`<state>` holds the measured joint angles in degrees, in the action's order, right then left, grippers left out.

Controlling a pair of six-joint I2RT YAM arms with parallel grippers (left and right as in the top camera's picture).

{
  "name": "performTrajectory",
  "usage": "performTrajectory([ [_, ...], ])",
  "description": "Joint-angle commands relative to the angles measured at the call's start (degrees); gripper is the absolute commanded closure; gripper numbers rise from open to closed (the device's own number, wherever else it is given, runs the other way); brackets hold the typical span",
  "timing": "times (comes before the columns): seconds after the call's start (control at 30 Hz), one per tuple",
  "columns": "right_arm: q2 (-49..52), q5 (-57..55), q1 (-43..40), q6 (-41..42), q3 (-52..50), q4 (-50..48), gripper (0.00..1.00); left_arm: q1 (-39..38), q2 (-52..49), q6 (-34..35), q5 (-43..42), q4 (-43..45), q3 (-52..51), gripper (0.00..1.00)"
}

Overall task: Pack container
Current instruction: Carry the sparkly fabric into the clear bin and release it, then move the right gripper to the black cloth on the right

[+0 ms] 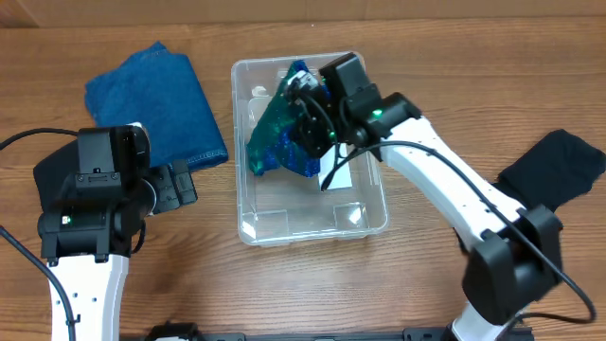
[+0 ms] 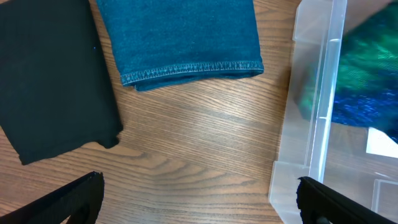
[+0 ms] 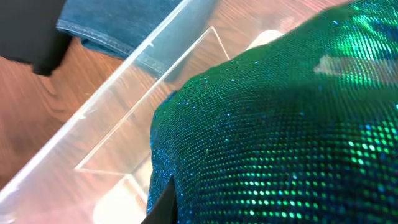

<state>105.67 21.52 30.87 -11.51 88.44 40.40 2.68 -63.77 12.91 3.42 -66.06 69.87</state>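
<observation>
The clear plastic container [image 1: 242,152] stands at the table's middle, with a white label [image 1: 337,171] on its bottom. My right gripper [image 1: 312,118] is inside its far half, shut on a glittery green-and-blue cloth [image 1: 275,137] that hangs down into the bin. That cloth [image 3: 280,124] fills the right wrist view and hides the jaws, beside the container wall [image 3: 124,106]. My left gripper [image 1: 178,185] is open and empty over bare wood, left of the container. Its wrist view shows the fingers [image 2: 199,183] apart and the container wall [image 2: 317,106] at right.
A folded blue denim cloth [image 1: 156,99] lies at the back left and also shows in the left wrist view [image 2: 180,37]. A black cloth [image 1: 554,170] lies at the far right. Another black cloth [image 2: 50,74] lies by the left arm.
</observation>
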Motion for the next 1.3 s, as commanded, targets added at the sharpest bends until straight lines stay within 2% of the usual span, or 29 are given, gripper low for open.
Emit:
performTrajectory([
  [0.0, 0.46, -0.46, 0.15, -2.97, 0.61, -2.69, 0.96, 0.31, 0.0, -1.09, -0.46, 0.13, 1.55, 0.0],
  [0.03, 0.46, -4.07, -0.33, -2.71, 0.61, -2.36, 0.52, 0.31, 0.0, -1.09, -0.46, 0.11, 1.55, 0.0],
  [0.07, 0.46, -10.43, -0.94, 0.07, 0.61, -2.19, 0.0, 0.31, 0.0, -1.09, -0.46, 0.07, 1.55, 0.0],
  [0.13, 0.42, -28.92, -2.89, 11.76, 0.63, -1.62, 0.0, 0.31, 0.0, -1.07, -0.5, 0.04, 1.55, 0.0],
  [0.2, -0.52, -38.64, -4.7, 17.03, 0.9, 1.18, 0.0, 0.31, 0.0, -1.07, -0.5, 0.04, 1.55, 0.0],
  [0.3, -6.36, -42.69, -4.87, 17.33, 0.96, 1.64, 0.0, 0.31, 0.0, -1.09, -0.5, -0.11, 1.55, 0.0],
  [0.5, -27.82, -43.95, -6.97, 21.14, 0.94, 1.95, 0.0, 0.31, 0.0, -1.11, -0.48, -0.02, 1.55, 0.0],
  [0.57, -33.55, -47.56, -11.89, 30.84, 0.94, 7.85, 0.0, 0.31, 0.0, -1.11, -0.46, -0.04, 1.55, 0.0],
  [0.67, -37.46, -45.55, -25.07, 43.34, 0.87, 19.69, 0.0, 0.31, 0.0, -1.11, -0.48, -0.07, 1.55, 0.0],
  [0.73, -37.4, -38.95, -36.06, 45.9, 0.22, 27.76, 0.0, 0.31, 0.0, -1.11, -0.46, -0.07, 1.55, 0.0],
  [0.8, -37.38, -33.31, -44.61, 45.79, -3.39, 29.79, 0.0, 0.31, 0.0, -1.11, -0.46, 0.13, 1.55, 0.0],
  [0.9, -37.35, -26.21, -54.84, 44.17, -13.07, 26.93, 0.0, 0.31, 0.0, -1.14, -0.44, 0.31, 1.55, 0.0],
  [1.07, -36.85, -21.0, -64.61, 43.85, -32.26, 15.82, 0.0, 0.31, 0.0, -1.11, -0.44, 0.31, 1.55, 0.0],
  [1.27, -32.37, -19.76, -67.23, 42.77, -47.08, 2.14, 0.0, 0.31, 0.0, -1.14, -0.44, 0.28, 1.55, 0.0],
])
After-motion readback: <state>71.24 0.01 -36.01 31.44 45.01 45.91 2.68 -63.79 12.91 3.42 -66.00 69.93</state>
